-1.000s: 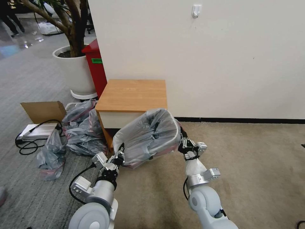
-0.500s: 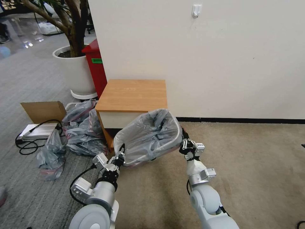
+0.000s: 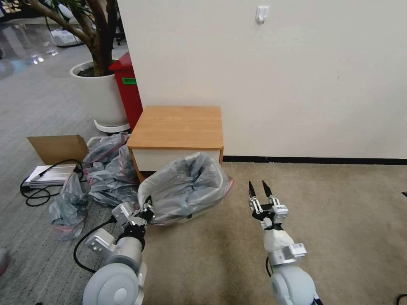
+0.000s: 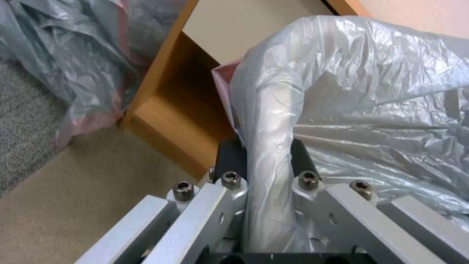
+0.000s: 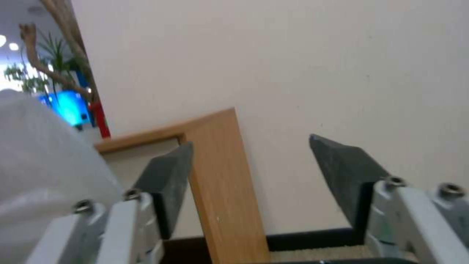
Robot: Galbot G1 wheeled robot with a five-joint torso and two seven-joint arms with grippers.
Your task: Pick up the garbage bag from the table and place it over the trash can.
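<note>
The grey crinkled garbage bag is draped over the trash can, which stands on the carpet in front of the table. The can's rolled rim shows through the plastic. My left gripper is at the near left side of the can. In the left wrist view it is shut on the bag-covered rim, one black finger on each side. My right gripper stands open to the right of the can, clear of it, with nothing between its fingers.
A heap of loose grey bags lies on the floor left of the table, beside a cardboard box and a cabled white device. Behind stand a red bin and white plant pot. Open carpet lies to the right.
The bagged can has come down from a raised tilt and sits lower and further left. My right gripper has let go of the rim, opened and drawn back to the right.
</note>
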